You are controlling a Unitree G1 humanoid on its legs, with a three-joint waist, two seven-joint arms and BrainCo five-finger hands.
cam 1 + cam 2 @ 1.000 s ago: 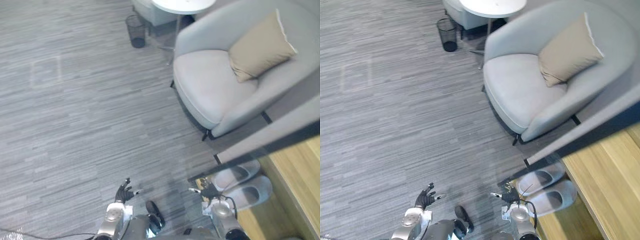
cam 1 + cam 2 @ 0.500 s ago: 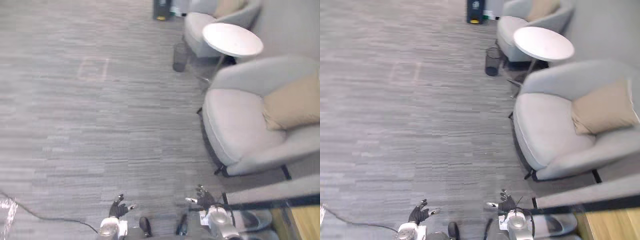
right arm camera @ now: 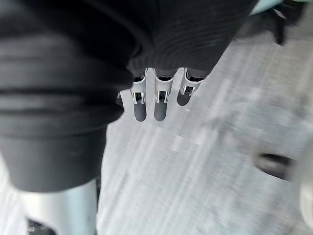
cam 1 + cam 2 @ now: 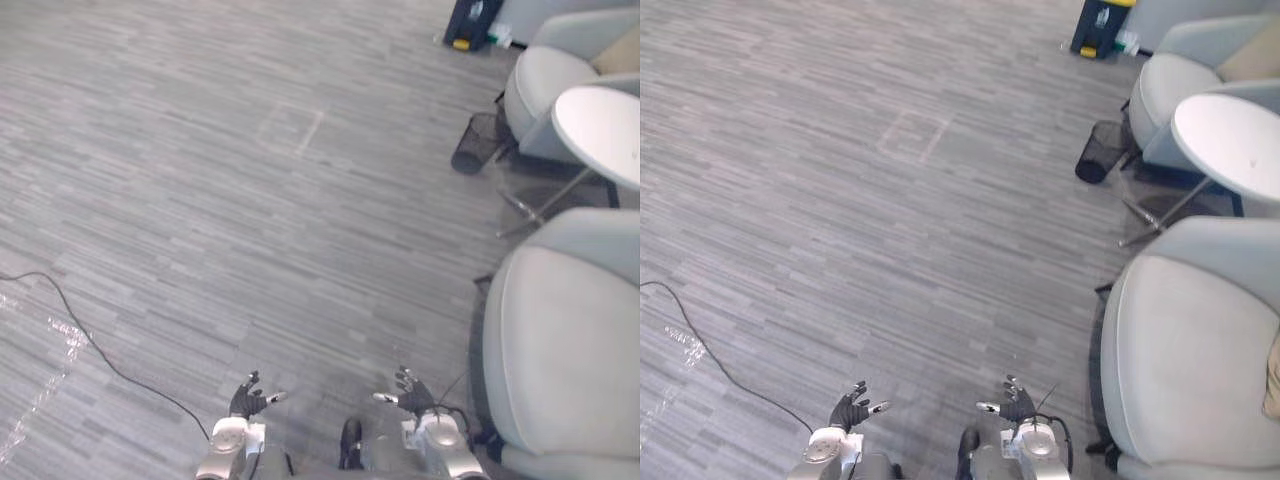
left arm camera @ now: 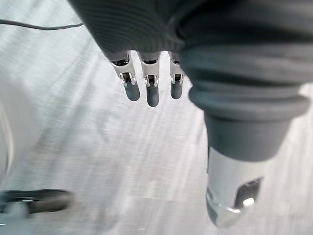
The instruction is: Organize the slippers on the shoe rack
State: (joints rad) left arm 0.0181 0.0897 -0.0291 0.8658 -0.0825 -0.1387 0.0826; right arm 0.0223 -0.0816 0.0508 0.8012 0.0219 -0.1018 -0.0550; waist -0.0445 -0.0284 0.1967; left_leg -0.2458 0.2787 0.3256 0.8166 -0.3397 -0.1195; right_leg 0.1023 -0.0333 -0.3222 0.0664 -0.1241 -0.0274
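Note:
My left hand (image 4: 245,398) hovers low over the grey striped floor at the bottom of the eye views, open with its fingers spread. My right hand (image 4: 410,393) hangs level with it a little to the right, also open. In the left wrist view the straight fingers (image 5: 151,90) point at bare floor and hold nothing. The right wrist view shows the same: straight fingers (image 3: 156,100) over floor, with nothing between them.
A large grey armchair (image 4: 565,350) stands close on my right. Beyond it are a round white side table (image 4: 605,120), a black mesh bin (image 4: 472,157) and a second grey armchair (image 4: 555,85). A dark blue box (image 4: 470,20) stands at the far end. Open floor stretches ahead and left.
The camera has swung left: the armchair has shifted to the right edge, and the slippers and wooden rack have slid off the right side. Both hands keep the same open pose.

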